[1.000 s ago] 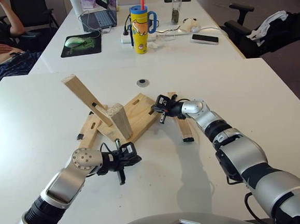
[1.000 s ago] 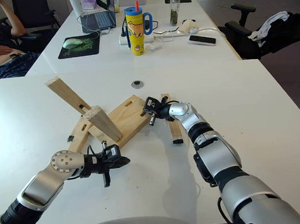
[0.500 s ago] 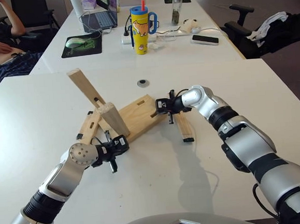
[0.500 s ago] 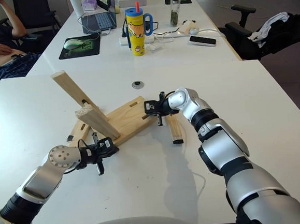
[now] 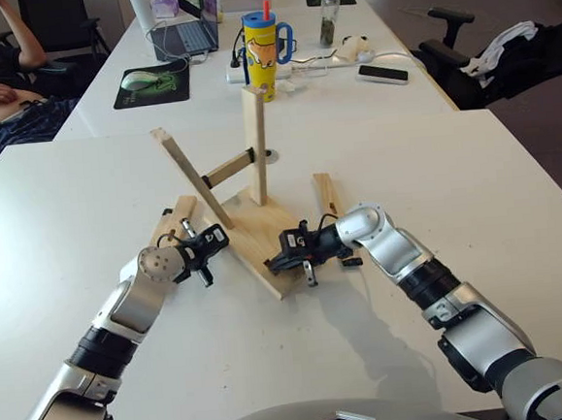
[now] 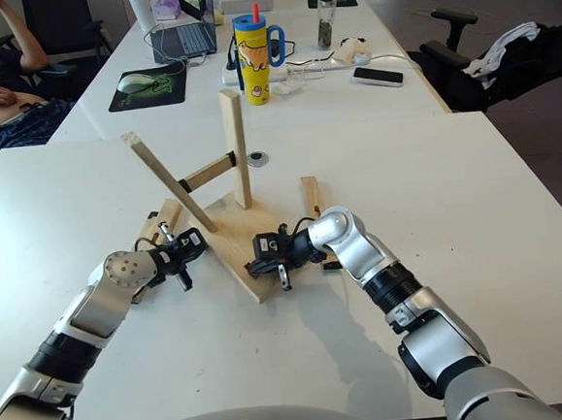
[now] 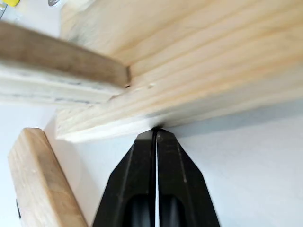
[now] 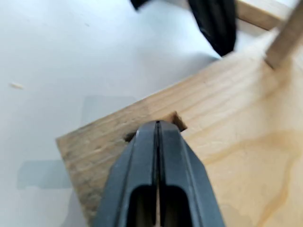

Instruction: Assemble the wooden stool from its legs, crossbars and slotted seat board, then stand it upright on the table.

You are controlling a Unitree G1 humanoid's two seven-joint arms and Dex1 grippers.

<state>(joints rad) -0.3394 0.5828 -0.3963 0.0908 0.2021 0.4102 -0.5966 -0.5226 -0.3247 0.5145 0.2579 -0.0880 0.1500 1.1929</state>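
The slotted seat board (image 5: 256, 239) lies flat on the white table. Two legs rise from it: one upright (image 5: 255, 144) and one slanted leg (image 5: 191, 176), joined by a short crossbar (image 5: 229, 168). My left gripper (image 5: 207, 256) is shut, and its tips touch the board's left edge (image 7: 156, 113). My right gripper (image 5: 285, 266) is shut too, its tips resting on the board's near corner beside a slot (image 8: 174, 120). Neither holds anything.
A loose leg (image 5: 330, 204) lies to the right of the board. Another loose piece (image 5: 174, 222) lies to its left, just behind my left gripper. A yellow cup (image 5: 262, 54), a laptop and small items stand on the far table. The near table surface is bare.
The board has turned and still lies flat, with its legs swung round to the far end. My right gripper came from the board's far edge to its near corner. My left gripper moved forward to the board's left edge.
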